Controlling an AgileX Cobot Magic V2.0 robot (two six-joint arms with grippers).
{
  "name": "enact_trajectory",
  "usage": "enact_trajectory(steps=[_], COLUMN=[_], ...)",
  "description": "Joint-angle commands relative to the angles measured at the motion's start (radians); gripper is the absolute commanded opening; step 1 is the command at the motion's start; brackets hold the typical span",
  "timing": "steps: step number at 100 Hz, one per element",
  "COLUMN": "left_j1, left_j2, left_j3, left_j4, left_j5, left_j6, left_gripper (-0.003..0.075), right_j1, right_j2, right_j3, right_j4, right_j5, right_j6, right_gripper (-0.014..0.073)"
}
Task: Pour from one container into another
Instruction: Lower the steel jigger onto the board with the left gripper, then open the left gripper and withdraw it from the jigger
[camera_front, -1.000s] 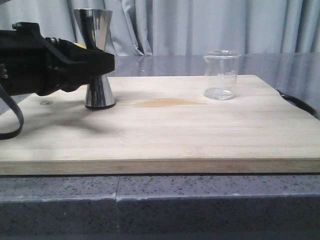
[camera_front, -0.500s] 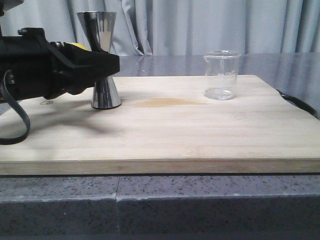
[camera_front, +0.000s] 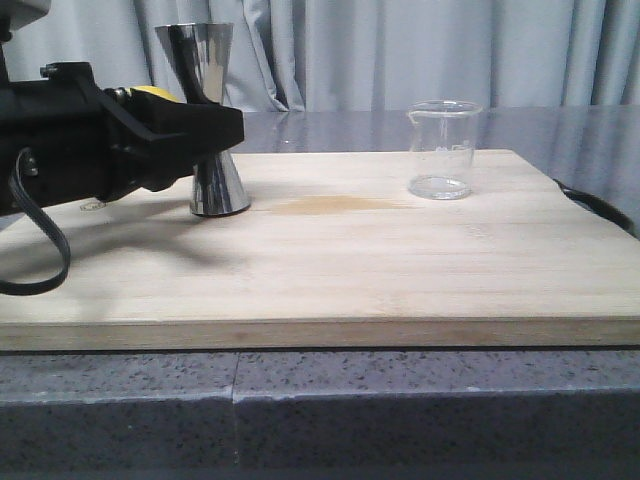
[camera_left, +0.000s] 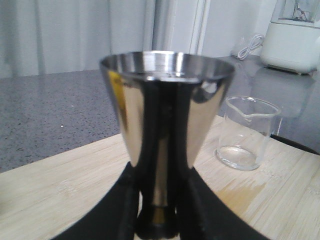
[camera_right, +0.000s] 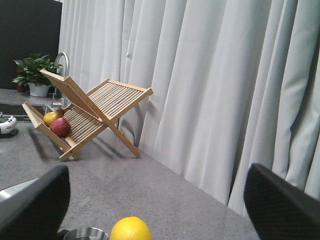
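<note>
1. The left gripper (camera_front: 215, 125) is pinched on the narrow waist of the steel jigger (camera_front: 207, 120), one black finger on each side, as the left wrist view shows. The jigger stands upright, and its base looks to rest on the wooden board (camera_front: 330, 270).

2. The right gripper (camera_right: 155, 200) is spread wide and holds nothing. Its two dark fingers sit far apart in its own view, which looks at a curtain, a wooden rack with fruit and a lemon (camera_right: 131, 229). It is nowhere near the work.

3. The glass beaker (camera_front: 442, 150) stands upright on the same board, well beyond the left gripper's tips, with bare board between them. It holds only a shallow layer of clear liquid at the bottom. In the left wrist view the beaker (camera_left: 246, 132) shows just past one side of the jigger's cup (camera_left: 166, 107).

4. The step in hand seems to be setting the jigger down on the board and letting go of it. To do it well, I would keep the jigger vertical and its base flat on the board, since the tall shape held at the waist could tip easily.

5. A pale yellowish stain (camera_front: 335, 205) lies on the board between jigger and beaker.

6. Leave the jigger clear of the beaker, not touching it: a knock could slide or topple the light glass.

7. The grip should stay firm until the base rests flat; polished steel is slippery under the fingers.
</note>
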Motion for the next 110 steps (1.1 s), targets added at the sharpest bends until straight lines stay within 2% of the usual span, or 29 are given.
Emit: enact_trajectory(steps=[1,42,68,110], left_j1=[0.003,0.003,0.003,0.003], left_j2=[-0.023,-0.023,-0.023,-0.030], left_j3=[-0.017,-0.017,-0.017,-0.017], left_j4=[-0.011,-0.009,-0.007,-0.007], left_j5=[-0.078,-0.084,-0.084,-0.091], left_j6=[0.028,0.042,0.042,0.042], left_gripper=[0.0060,0.0084,0.0270,0.0525], right_j1=[0.000,0.000,0.000,0.000], right_j2=[-0.029,-0.029,-0.029,-0.029], right_j3=[-0.031,-0.031,-0.031,-0.031], right_j4=[0.044,0.044,0.044,0.044], right_j5=[-0.083,-0.083,-0.083,-0.083], right_j6=[-0.003,-0.003,-0.003,-0.003], right_gripper=[0.0638,0.0638,0.0638,0.0638])
